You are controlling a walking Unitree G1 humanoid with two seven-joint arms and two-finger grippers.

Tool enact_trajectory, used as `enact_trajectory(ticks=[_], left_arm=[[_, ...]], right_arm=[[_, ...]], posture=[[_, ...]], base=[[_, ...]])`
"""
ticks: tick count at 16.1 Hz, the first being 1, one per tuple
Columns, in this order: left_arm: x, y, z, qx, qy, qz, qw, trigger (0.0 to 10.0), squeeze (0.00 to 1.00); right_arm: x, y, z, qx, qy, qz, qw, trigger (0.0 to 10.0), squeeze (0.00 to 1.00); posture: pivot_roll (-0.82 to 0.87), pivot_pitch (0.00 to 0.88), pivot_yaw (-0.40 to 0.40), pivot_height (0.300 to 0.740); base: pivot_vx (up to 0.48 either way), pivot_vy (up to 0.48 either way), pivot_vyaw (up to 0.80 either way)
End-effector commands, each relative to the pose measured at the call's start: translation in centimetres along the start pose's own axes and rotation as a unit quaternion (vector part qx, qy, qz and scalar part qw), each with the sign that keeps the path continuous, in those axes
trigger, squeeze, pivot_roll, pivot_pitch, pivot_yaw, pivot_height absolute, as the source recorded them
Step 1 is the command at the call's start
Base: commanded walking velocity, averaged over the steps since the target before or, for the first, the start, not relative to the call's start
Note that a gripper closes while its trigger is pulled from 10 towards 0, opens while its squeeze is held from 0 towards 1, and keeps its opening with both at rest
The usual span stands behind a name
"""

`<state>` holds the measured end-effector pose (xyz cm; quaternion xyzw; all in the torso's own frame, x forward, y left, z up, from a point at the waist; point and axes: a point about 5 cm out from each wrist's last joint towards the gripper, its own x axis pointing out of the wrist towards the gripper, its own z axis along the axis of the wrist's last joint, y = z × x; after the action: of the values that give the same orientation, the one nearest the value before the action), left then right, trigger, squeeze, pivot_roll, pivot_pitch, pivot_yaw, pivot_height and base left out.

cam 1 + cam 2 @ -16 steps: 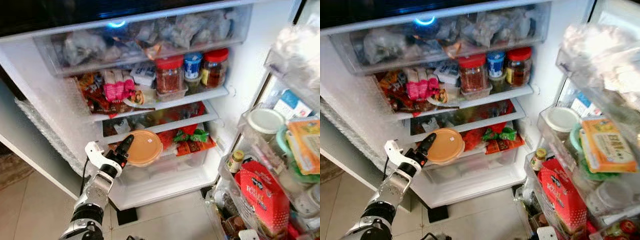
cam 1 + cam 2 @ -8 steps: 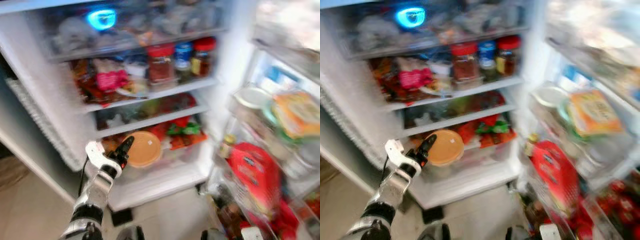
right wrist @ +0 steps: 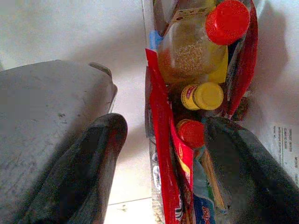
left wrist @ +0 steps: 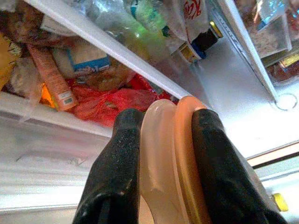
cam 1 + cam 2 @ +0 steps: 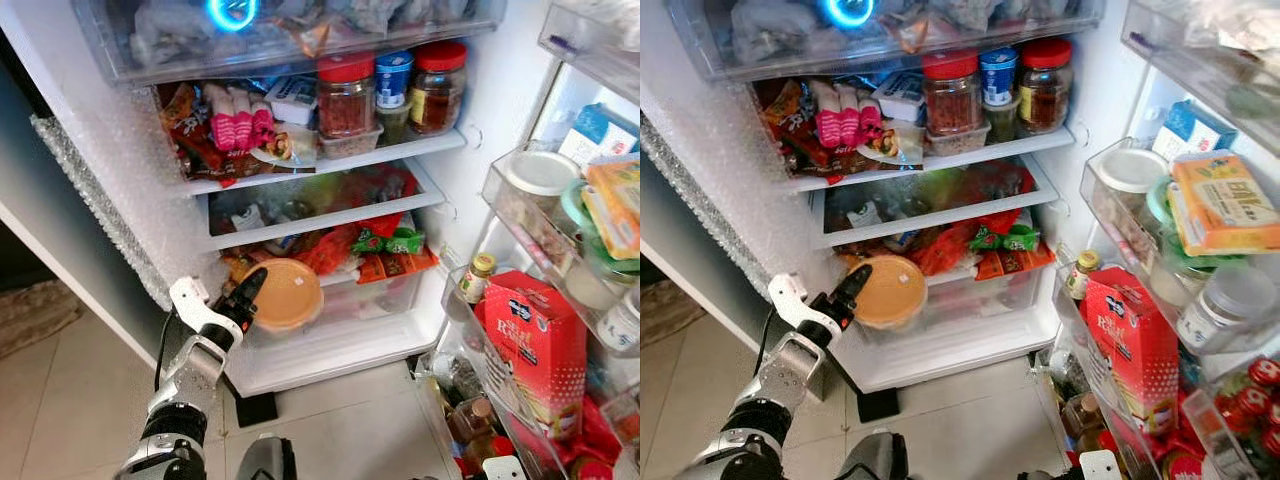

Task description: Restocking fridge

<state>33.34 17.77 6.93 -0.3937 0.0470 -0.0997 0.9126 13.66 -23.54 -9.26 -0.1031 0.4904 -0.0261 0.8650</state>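
Observation:
A round orange lidded container [image 5: 287, 295] is held in the air in front of the fridge's bottom shelf and clear drawer [image 5: 345, 318]. My left gripper [image 5: 247, 293] is shut on the container's left rim. In the left wrist view both black fingers [image 4: 119, 172] clamp the container's [image 4: 168, 154] edge. Behind it lie red and green packets [image 5: 385, 245]. My right gripper [image 3: 163, 130] hangs open low by the door, with nothing between its fingers. Beyond it are a red-capped bottle [image 3: 227, 21] and a yellow-capped jar [image 3: 208, 95].
The shelf above holds red-lidded jars [image 5: 345, 95] and snack packs [image 5: 235, 125]. The open door's bins on the right carry a red carton [image 5: 535, 340], tubs and bottles. The bubble-textured fridge wall [image 5: 100, 215] stands at left. Tiled floor [image 5: 340, 425] lies below.
The camera swung and has steadied, so the whole picture shifted and the blur is gone. My left gripper keeps the same hold on the orange container in front of the shelf.

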Motion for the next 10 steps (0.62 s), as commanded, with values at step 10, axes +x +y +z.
enact_trajectory(ticks=[10], left_arm=[[1.0,-0.8,1.4,0.016,-0.007,-0.011,1.0,10.0,0.0]], right_arm=[[0.0,0.5,-0.1,0.01,0.007,0.003,1.0,10.0,0.0]], posture=[[-0.06,0.094,0.065,0.643]], base=[[0.234,0.0,0.0]])
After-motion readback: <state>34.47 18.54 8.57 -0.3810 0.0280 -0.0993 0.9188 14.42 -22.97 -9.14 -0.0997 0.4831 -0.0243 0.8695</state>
